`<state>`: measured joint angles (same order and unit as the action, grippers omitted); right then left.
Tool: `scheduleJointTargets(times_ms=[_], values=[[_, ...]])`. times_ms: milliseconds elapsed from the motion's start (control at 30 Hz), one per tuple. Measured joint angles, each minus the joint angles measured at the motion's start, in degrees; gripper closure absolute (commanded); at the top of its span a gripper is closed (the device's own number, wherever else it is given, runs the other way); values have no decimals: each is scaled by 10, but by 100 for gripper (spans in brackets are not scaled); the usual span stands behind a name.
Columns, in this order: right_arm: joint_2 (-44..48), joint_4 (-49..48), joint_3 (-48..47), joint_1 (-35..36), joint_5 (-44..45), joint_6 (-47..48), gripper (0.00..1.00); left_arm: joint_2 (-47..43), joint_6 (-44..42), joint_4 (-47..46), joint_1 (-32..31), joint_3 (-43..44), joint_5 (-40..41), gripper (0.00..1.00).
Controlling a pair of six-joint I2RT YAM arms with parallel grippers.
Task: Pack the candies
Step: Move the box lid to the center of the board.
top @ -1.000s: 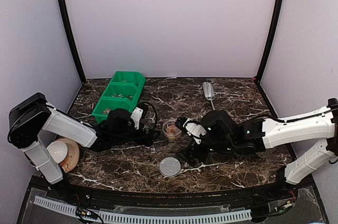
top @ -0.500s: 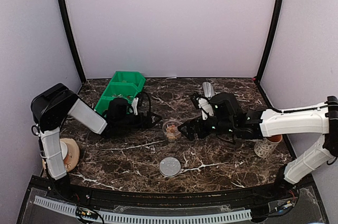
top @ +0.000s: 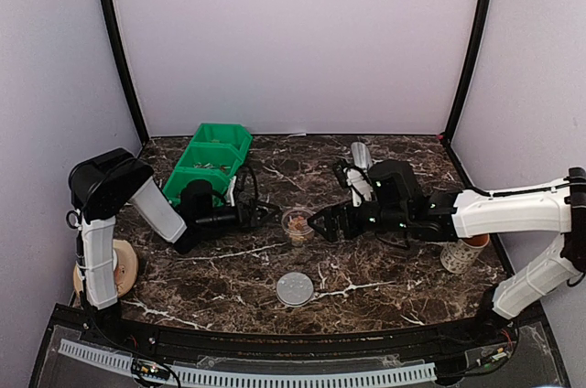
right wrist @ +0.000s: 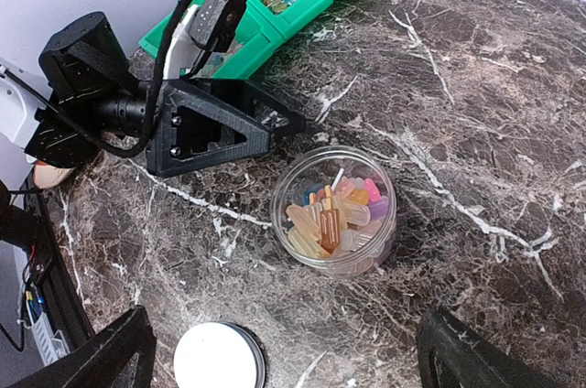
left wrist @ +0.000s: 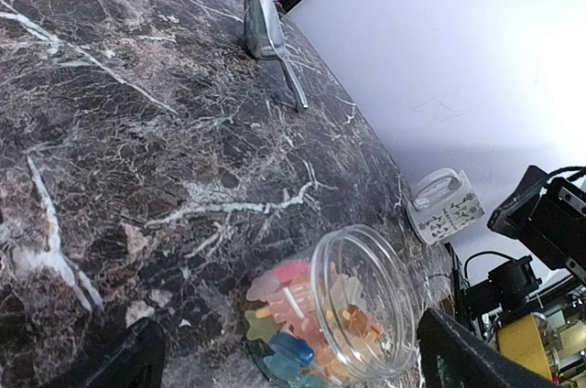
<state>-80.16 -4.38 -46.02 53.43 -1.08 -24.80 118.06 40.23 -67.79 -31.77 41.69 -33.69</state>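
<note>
A dark brown marble-patterned tabletop (top: 385,269), veined in white, sits inside a booth of pale lilac walls (top: 293,40) with black posts (top: 117,49) in the back corners. The candies (right wrist: 334,214), small sweets in green, yellow, pink, orange and blue, lie heaped in a clear round tub (right wrist: 277,223) standing uncovered near the middle of the tabletop. More of them show in a compartment of the green bin (top: 209,164) at the back left.

The left end effector (top: 272,215) hangs low just beside the tub on its left, fingers spread wide and holding nothing. The right end effector (top: 318,223) faces it from the tub's other side, equally wide open and empty. The tub stands between the two, touched by neither.

The tub's round white lid (top: 295,289) lies flat toward the front edge, apart from the tub. A metal scoop (top: 363,157) rests near the back wall. A white mug (top: 461,253) stands at the right, partly behind the right arm. It carries a dark printed pattern, too small to read.
</note>
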Motion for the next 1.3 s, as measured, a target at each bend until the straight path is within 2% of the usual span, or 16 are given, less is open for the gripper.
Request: scheduleJointTargets(times_ms=[133, 300, 633, 833, 1067, 1300], values=[[0, 1, 2, 0, -7, 1, 0, 2, -20, -74, 0, -36, -12, 1], [0, 9, 2, 0, -14, 10, 0, 4, -66, -115, 0, -48, -22, 1], [34, 51, 4, 7, -18, 55, 1, 4, -179, -119, -12, -63, -18, 1], [45, 73, 5, 66, 19, 109, 1, 1, -248, -109, -28, -91, 13, 1], [-35, 97, -10, 166, 92, 160, 2, -49, -306, -75, -83, -136, 100, 1], [-147, 121, -85, 223, 150, 181, 2, -97, -311, -66, -92, -187, 184, 1]])
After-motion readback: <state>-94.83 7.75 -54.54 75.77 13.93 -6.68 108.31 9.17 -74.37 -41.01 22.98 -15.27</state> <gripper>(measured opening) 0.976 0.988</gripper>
